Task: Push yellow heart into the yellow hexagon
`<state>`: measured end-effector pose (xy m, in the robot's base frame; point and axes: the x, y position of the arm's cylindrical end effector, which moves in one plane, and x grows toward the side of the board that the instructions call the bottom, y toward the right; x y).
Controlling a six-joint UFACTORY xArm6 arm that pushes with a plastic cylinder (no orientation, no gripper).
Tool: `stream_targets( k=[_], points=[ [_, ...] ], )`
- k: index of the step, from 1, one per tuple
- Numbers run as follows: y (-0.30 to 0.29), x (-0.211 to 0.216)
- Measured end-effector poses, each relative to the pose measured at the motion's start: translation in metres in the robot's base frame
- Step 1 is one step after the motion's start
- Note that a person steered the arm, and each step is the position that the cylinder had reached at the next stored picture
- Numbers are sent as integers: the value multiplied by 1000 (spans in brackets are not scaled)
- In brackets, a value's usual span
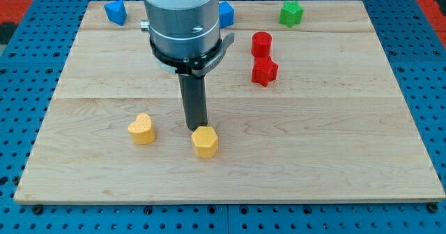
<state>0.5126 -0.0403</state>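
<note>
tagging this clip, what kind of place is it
Probably a robotics lab bench: a wooden board on a blue perforated table, small coloured blocks like the yellow heart, and my tip.

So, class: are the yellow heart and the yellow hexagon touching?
Apart. The camera view shows bare wood between the heart at the left and the hexagon. My tip sits just above the hexagon, right of the heart.

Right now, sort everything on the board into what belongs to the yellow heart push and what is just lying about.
For the job:
- yellow heart
- yellow hexagon, at the heart's right in the view
- my tip, just above the hexagon in the view, at its top edge

Lying about:
- blue block, top left
- blue block, partly behind the arm
- green block
- red cylinder
- red block
</note>
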Motion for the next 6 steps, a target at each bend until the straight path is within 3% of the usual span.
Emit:
stream_targets(
  k=[1,2,3,4,5,6],
  points=[
    [-19,24],
    [-30,-23],
    [-112,-58],
    [-119,-2],
    [-73,-1],
    [-63,-18]
  ],
)
